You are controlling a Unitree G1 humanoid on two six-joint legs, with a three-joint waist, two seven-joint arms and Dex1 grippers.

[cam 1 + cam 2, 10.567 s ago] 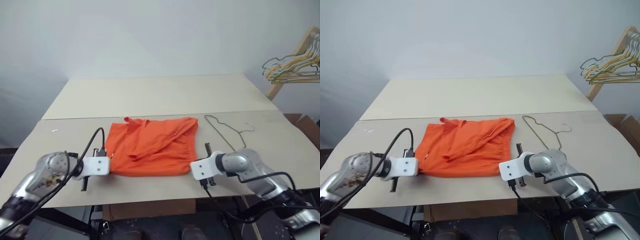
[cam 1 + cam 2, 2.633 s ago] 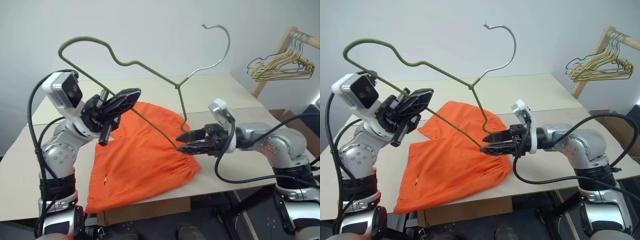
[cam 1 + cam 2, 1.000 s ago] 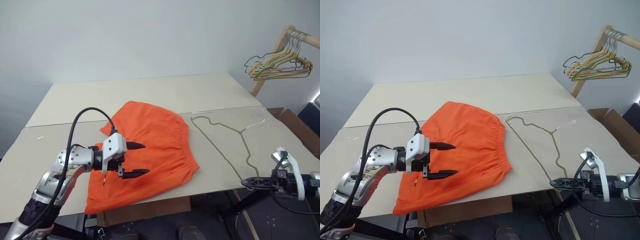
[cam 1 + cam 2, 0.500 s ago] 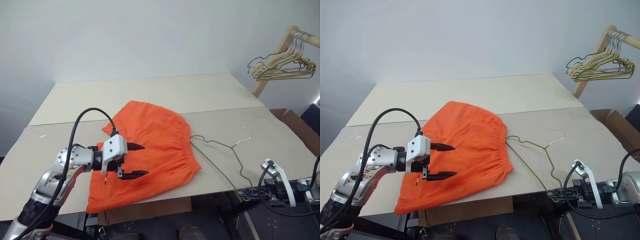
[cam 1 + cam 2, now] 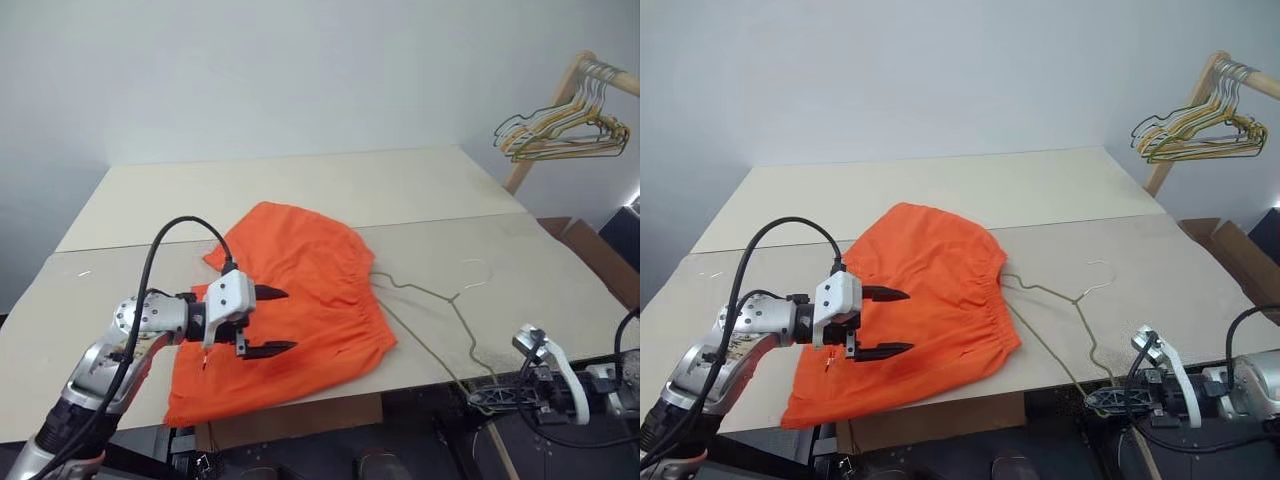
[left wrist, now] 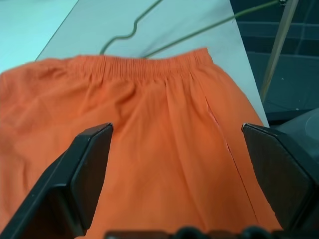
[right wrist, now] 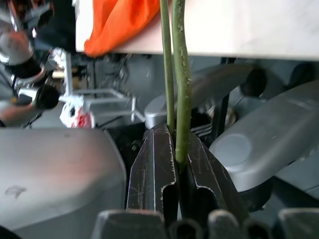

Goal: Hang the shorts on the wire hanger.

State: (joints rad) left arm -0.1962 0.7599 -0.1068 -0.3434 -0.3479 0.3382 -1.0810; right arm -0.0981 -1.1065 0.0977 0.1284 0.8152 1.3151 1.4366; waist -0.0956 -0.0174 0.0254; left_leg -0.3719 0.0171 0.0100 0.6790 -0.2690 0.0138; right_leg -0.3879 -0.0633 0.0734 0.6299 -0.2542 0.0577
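Orange fabric: the shorts (image 5: 290, 310) lie flat and wrinkled on the pale bench (image 5: 300, 190), left of centre, the near hem reaching the bench's near edge, the gathered waistband on the right side.
Left eye view: left gripper (image 5: 268, 321) hovers over the left part of the shorts, pointing right, jaws wide apart with nothing between them. Grey-green wire hanger (image 5: 440, 315) lies just right of the waistband, its hook toward the far right, one corner running off the near edge of the bench. Right gripper (image 5: 485, 397) sits below and beyond that near edge, at the right, jaws together on the hanger's wire. A wooden rack (image 5: 545, 130) at far right carries a bunch of pale hangers (image 5: 565, 135).
Right eye view: same layout; the hanger's wire touches or lies just beside the waistband, which of the two cannot be told.
Left wrist view: two black fingers (image 6: 84, 169) stand far apart over the orange cloth, with the waistband and a bend of the hanger wire beyond it on the bench.
Right wrist view: the jaws are clamped on two strands of green wire that rise toward the bench edge; a corner of the shorts overhangs that edge.
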